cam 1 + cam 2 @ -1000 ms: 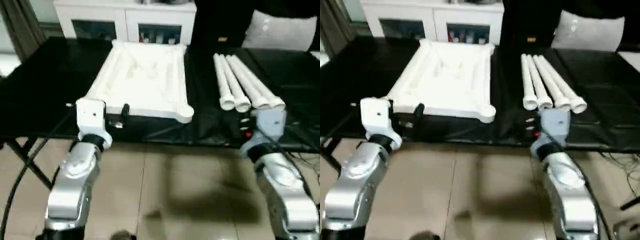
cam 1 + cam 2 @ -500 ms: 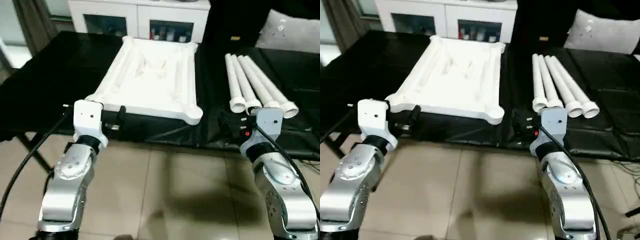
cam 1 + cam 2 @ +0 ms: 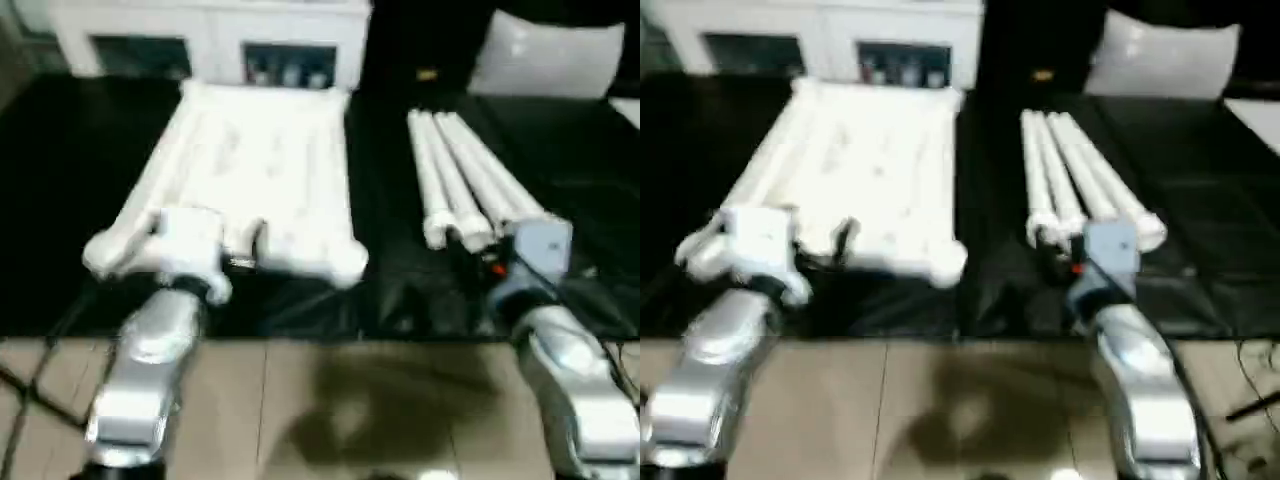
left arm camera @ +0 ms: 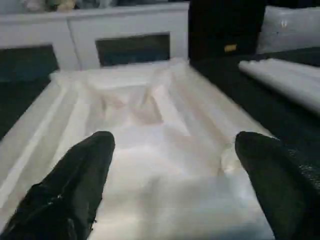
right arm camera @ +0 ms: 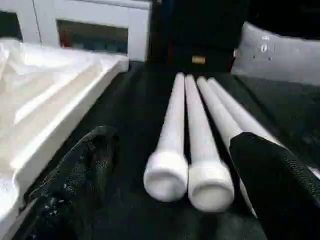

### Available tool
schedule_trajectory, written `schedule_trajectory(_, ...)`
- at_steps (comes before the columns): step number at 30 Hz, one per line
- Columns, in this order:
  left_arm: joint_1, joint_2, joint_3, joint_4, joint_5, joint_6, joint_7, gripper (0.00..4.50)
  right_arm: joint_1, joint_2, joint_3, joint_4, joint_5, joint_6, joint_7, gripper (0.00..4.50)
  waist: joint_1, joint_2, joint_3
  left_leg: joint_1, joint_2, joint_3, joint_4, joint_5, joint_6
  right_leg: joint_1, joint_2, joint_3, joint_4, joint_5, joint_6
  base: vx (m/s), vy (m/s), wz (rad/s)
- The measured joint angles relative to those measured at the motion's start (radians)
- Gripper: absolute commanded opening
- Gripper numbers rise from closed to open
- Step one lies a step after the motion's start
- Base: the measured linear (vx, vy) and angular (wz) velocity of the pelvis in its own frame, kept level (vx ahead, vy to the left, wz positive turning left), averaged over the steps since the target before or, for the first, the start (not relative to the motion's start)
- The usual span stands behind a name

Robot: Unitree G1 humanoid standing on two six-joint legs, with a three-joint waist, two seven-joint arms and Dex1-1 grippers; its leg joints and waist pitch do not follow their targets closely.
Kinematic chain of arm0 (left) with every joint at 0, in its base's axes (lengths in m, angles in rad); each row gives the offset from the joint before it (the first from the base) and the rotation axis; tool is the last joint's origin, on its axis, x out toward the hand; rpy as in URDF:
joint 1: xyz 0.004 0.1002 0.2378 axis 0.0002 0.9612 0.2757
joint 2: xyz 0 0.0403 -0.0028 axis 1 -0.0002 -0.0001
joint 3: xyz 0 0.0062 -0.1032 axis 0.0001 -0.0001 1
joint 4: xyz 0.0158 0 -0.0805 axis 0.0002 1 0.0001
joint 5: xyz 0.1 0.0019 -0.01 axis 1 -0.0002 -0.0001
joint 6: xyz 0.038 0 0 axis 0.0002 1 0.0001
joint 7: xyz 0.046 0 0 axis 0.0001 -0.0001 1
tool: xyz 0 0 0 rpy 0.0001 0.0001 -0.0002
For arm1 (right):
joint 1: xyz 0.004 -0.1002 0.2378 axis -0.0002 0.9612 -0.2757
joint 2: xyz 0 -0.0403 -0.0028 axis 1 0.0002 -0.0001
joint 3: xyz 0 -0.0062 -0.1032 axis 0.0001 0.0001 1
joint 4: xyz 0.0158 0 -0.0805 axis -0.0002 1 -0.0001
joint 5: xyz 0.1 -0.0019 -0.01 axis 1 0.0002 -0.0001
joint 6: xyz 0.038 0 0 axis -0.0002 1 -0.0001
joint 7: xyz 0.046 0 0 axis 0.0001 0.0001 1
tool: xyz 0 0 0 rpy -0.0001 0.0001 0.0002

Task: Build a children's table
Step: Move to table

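Observation:
The children's table top [image 3: 250,160] lies upside down on the black work table, ribbed underside up, with round sockets at its corners. To its right, several white tubular legs [image 3: 460,180] lie side by side, pointing away from me. My left gripper [image 4: 175,165] is open and hovers over the near end of the top [image 4: 150,125], nothing between its fingers [image 4: 75,180]. My right gripper [image 5: 180,185] is open just before the near ends of the legs [image 5: 192,125], its fingers [image 5: 275,185] standing either side of them without touching.
A white cabinet [image 3: 200,40] with dark glass compartments stands behind the black work table [image 3: 60,150]. A pale cushion [image 3: 550,55] lies at the back right. The black table's front edge [image 3: 400,335] runs across just before my forearms, with tiled floor below.
The camera has shifted. Both arms have reached forward: the left gripper from before the top's near edge to over it, the right gripper up to the legs' near ends.

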Motion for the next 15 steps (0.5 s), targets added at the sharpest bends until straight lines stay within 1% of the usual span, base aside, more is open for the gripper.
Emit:
schedule_trajectory(1, 0.000, 0.004, 0.003, -0.002, 0.000, 0.000, 0.000, 3.99, -0.001, 0.002, 0.000, 0.000, 0.000, -0.001, 0.000, 3.69, 0.003, 0.013, 0.002, -0.025, 0.009, -0.001, -0.035, 0.025, -0.010, 0.024, 0.007, -0.010, -0.009, -0.008, -0.001, 0.166, 0.005, -0.05)
schedule_trajectory(2, 0.000, 0.007, 0.004, -0.002, 0.001, -0.001, 0.000, 3.83, -0.001, 0.002, 0.001, -0.001, 0.000, -0.002, -0.001, 3.65, 0.004, 0.031, 0.004, -0.038, 0.028, -0.001, -0.091, 0.052, -0.008, 0.048, 0.022, -0.025, -0.020, -0.015, 0.002, 0.186, 0.066, 0.05)
schedule_trajectory(3, 0.000, 0.009, 0.008, -0.004, 0.001, -0.002, 0.000, 3.71, -0.005, 0.003, 0.001, 0.000, 0.000, -0.004, -0.001, 3.56, 0.004, 0.075, 0.007, -0.044, 0.058, -0.003, -0.150, 0.124, 0.002, 0.079, 0.049, -0.040, -0.022, -0.030, 0.012, 0.186, 0.066, 0.05)
schedule_trajectory(4, 0.007, 0.017, 0.015, -0.004, 0.002, -0.002, 0.001, 3.67, -0.004, 0.012, 0.005, 0.003, 0.000, -0.005, -0.001, 3.41, -0.001, 0.085, 0.013, -0.028, 0.063, -0.011, -0.142, 0.146, -0.010, 0.093, 0.055, -0.047, -0.021, -0.045, 0.017, 0.188, 0.114, 0.04)
schedule_trajectory(5, 0.010, 0.021, 0.025, -0.003, 0.003, -0.002, 0.001, 3.67, -0.009, 0.021, 0.025, 0.003, 0.003, -0.005, 0.002, 3.41, -0.009, 0.079, 0.012, -0.023, 0.051, -0.014, -0.146, 0.135, -0.016, 0.082, 0.052, -0.041, 0.012, -0.065, -0.016, 0.188, 0.088, 0.02)
schedule_trajectory(6, 0.009, 0.028, 0.044, 0.003, 0.006, -0.002, 0.003, 3.54, -0.017, 0.024, 0.043, 0.001, 0.003, -0.005, 0.008, 3.22, -0.020, 0.067, 0.010, -0.020, 0.041, -0.014, -0.147, 0.126, -0.006, 0.051, 0.048, -0.030, 0.073, -0.073, -0.026, 0.188, 0.088, 0.02)
schedule_trajectory(7, 0.010, 0.029, 0.048, 0.005, 0.008, -0.002, 0.003, 3.44, -0.017, 0.023, 0.044, 0.001, 0.002, -0.005, 0.009, 3.20, -0.024, 0.063, 0.008, -0.012, 0.036, -0.014, -0.149, 0.121, 0.004, 0.027, 0.048, -0.026, 0.105, -0.072, -0.009, 0.206, 0.060, 0.10)
schedule_trajectory(8, 0.009, 0.028, 0.046, 0.005, 0.009, -0.002, 0.003, 3.35, -0.016, 0.021, 0.043, 0.000, 0.002, -0.005, 0.009, 3.20, -0.030, 0.062, 0.006, -0.005, 0.031, -0.013, -0.149, 0.114, 0.011, 0.004, 0.045, -0.024, 0.122, -0.065, 0.008, 0.175, 0.046, 0.10)
schedule_trajectory(9, 0.004, 0.026, 0.044, 0.004, 0.010, -0.002, 0.006, 3.35, -0.016, 0.019, 0.043, 0.000, 0.002, -0.003, 0.009, 3.20, -0.036, 0.054, 0.002, 0.004, 0.025, -0.006, -0.149, 0.104, 0.013, -0.039, 0.040, -0.020, 0.122, -0.047, 0.037, 0.175, 0.046, 0.10)
schedule_trajectory(10, 0.001, 0.023, 0.045, 0.004, 0.010, -0.002, 0.011, 3.35, -0.016, 0.019, 0.043, 0.000, 0.002, -0.002, 0.009, 3.20, -0.041, 0.047, -0.001, 0.010, 0.018, 0.000, -0.149, 0.098, 0.014, -0.068, 0.032, -0.017, 0.115, -0.032, 0.054, 0.161, -0.008, 0.08)
schedule_trajectory(11, -0.002, 0.015, 0.046, 0.004, 0.009, -0.001, 0.014, 3.35, -0.017, 0.019, 0.042, 0.000, 0.004, -0.001, 0.011, 3.20, -0.040, 0.028, -0.005, 0.014, 0.005, 0.014, -0.146, 0.093, 0.014, -0.096, 0.022, 0.000, 0.074, 0.002, 0.047, 0.157, -0.064, 0.02)
schedule_trajectory(12, -0.006, 0.005, 0.046, 0.004, 0.005, -0.002, 0.015, 3.35, -0.020, 0.017, 0.041, 0.000, 0.008, 0.000, 0.013, 3.20, -0.035, -0.002, -0.007, 0.010, -0.020, 0.025, -0.131, 0.077, 0.013, -0.102, 0.001, 0.023, 0.026, 0.090, 0.028, 0.157, -0.064, 0.02)
schedule_trajectory(13, -0.004, -0.004, 0.033, 0.011, 0.004, 0.005, 0.015, 3.35, -0.014, 0.013, 0.031, 0.002, 0.008, 0.003, 0.014, 3.20, -0.024, 0.001, -0.007, 0.011, -0.018, 0.021, -0.127, 0.070, 0.014, -0.099, 0.004, 0.028, 0.032, 0.080, 0.024, 0.108, -0.101, 0.02)
schedule_trajectory(14, -0.003, -0.006, 0.017, 0.011, 0.002, 0.006, 0.012, 3.35, -0.014, 0.011, 0.022, 0.006, 0.007, 0.006, 0.013, 3.20, -0.016, 0.007, -0.008, 0.012, -0.018, 0.007, -0.131, 0.070, 0.017, -0.097, 0.011, 0.027, 0.026, 0.082, 0.018, 0.084, -0.107, -0.04)
schedule_trajectory(15, -0.005, -0.002, 0.011, 0.011, 0.004, 0.006, 0.010, 3.35, -0.015, 0.010, 0.018, 0.007, 0.006, 0.006, 0.013, 3.20, -0.013, 0.007, -0.009, 0.011, -0.017, -0.001, -0.136, 0.079, 0.001, -0.096, 0.016, 0.025, 0.021, 0.085, 0.016, 0.084, -0.107, -0.04)
